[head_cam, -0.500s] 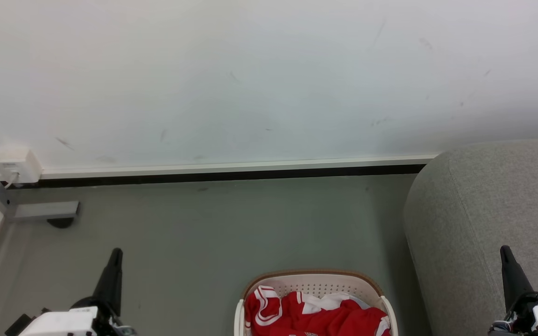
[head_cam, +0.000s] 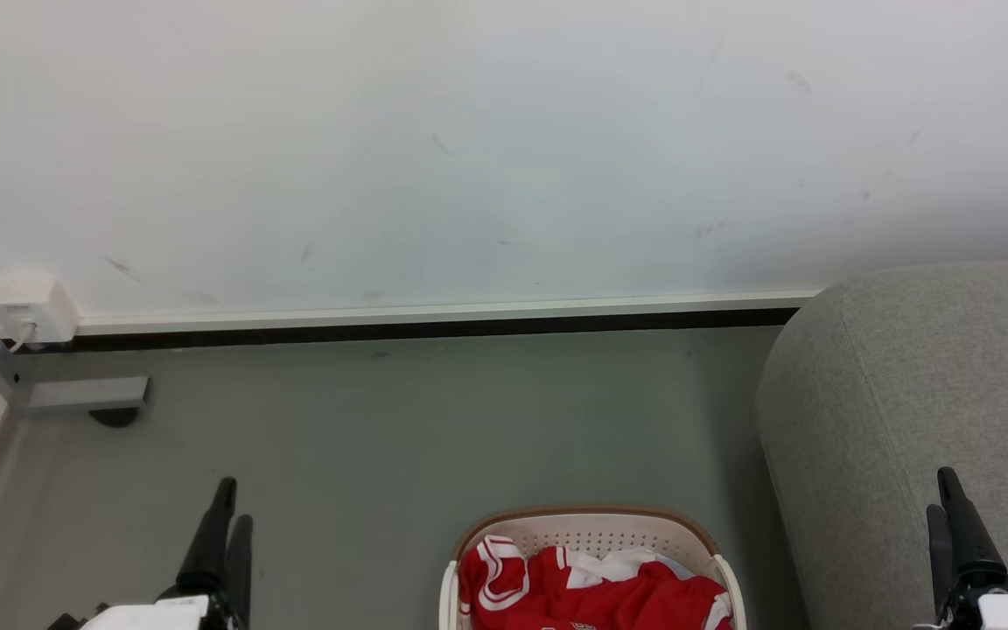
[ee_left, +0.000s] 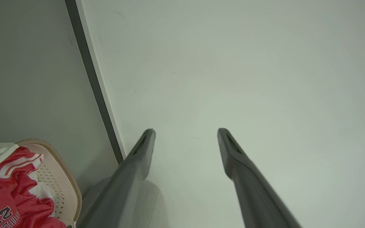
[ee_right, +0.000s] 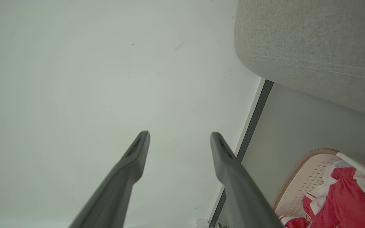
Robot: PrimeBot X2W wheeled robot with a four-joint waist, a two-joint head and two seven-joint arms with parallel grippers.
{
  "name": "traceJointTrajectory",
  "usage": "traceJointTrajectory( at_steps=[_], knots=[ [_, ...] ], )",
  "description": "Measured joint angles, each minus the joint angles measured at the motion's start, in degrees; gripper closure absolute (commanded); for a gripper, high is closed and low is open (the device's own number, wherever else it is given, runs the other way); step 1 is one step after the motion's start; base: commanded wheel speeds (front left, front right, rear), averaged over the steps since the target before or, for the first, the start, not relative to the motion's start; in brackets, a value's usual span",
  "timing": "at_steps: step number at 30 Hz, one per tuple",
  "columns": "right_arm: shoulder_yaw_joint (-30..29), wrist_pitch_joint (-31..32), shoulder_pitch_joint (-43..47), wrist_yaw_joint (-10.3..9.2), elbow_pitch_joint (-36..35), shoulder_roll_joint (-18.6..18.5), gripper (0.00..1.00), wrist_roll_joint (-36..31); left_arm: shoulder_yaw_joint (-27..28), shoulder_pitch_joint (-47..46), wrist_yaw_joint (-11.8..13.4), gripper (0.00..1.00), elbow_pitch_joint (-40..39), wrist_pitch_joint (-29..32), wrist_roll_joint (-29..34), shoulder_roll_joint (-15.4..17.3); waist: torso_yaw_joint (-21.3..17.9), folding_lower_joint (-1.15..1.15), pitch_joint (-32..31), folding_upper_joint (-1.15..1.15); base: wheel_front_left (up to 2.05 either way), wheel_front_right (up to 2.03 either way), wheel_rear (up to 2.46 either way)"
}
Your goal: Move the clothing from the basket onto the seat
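The cream basket (head_cam: pixel 591 525) with a brown rim stands on the floor at the bottom middle of the head view. In it lies the clothing (head_cam: pixel 591 591), red pieces with white stripes and a bit of plain white. The light-grey seat (head_cam: pixel 906 394) rises just right of the basket. My left gripper (head_cam: pixel 234 503) stands open to the basket's left, holding nothing. My right gripper (head_cam: pixel 939 492) is open in front of the seat, also holding nothing. In the wrist views, the left gripper (ee_left: pixel 186 130) and right gripper (ee_right: pixel 180 133) point at the white wall, with the basket (ee_left: pixel 65 177) (ee_right: pixel 299 177) and clothing (ee_left: pixel 5 193) (ee_right: pixel 344 196) off to the side.
A white wall (head_cam: pixel 504 157) with a pale skirting strip (head_cam: pixel 434 312) closes off the far side. A white socket box (head_cam: pixel 31 308) sits on the wall at left, above a grey metal foot (head_cam: pixel 88 395). Grey floor (head_cam: pixel 434 420) lies between the wall and the basket.
Both grippers have opened, so two fingers of each now show in the head view instead of one. Both sit slightly lower. Basket and clothing have not moved.
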Motion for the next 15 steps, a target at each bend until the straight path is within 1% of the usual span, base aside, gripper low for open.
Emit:
traceJointTrajectory(
  at_steps=[4,8,15],
  knots=[
    [0.5,-1.1,0.1,0.0,-0.5,-0.3,0.0,-3.6,-0.4,-0.1,0.0,0.0,0.2,-1.2,1.7,0.0,0.1,0.0,0.0,0.0,0.0,0.0,0.0],
    [1.3,-2.2,0.2,0.0,-1.2,-1.0,0.0,-8.7,-0.7,-0.1,0.0,0.0,0.1,-2.0,5.4,0.0,0.1,0.0,0.0,0.0,0.0,0.0,0.0],
    [2.8,-3.8,0.2,0.0,-2.1,-1.7,0.0,-18.1,-1.5,-0.1,0.2,0.0,-0.1,-3.9,13.9,0.0,0.1,0.0,0.1,0.0,0.0,0.0,0.0]
  ],
)
